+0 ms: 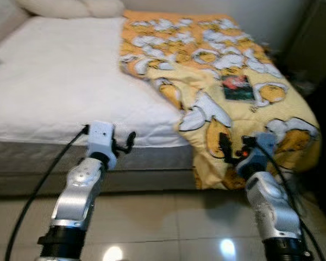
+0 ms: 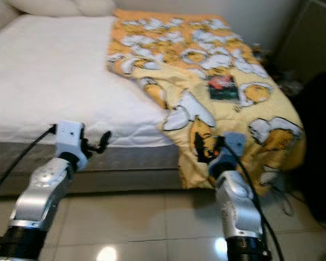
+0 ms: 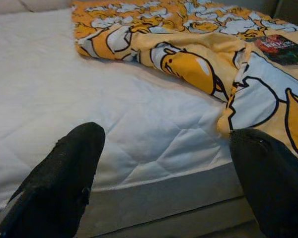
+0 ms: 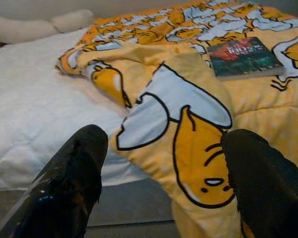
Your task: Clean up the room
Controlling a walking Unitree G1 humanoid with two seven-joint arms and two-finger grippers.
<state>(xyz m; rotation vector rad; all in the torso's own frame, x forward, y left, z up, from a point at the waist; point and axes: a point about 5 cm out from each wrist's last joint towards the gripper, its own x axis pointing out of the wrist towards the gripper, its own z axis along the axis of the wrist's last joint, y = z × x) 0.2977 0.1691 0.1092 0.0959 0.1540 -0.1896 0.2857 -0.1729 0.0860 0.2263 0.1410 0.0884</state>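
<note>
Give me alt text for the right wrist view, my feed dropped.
The right gripper, fingers open, faces a yellow cartoon-print blanket draped over the edge of a white quilted mattress. A dark-covered book lies on the blanket, and pale pillows sit at the far end.

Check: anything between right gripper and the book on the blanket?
Only yellow blanket between the right gripper and the book, clearest in the right wrist view.

Head cameras look down at bed (image 1: pixel 70 81), wrist cameras nearer, sharing blanket (image 4: pixel 198 124)
</note>
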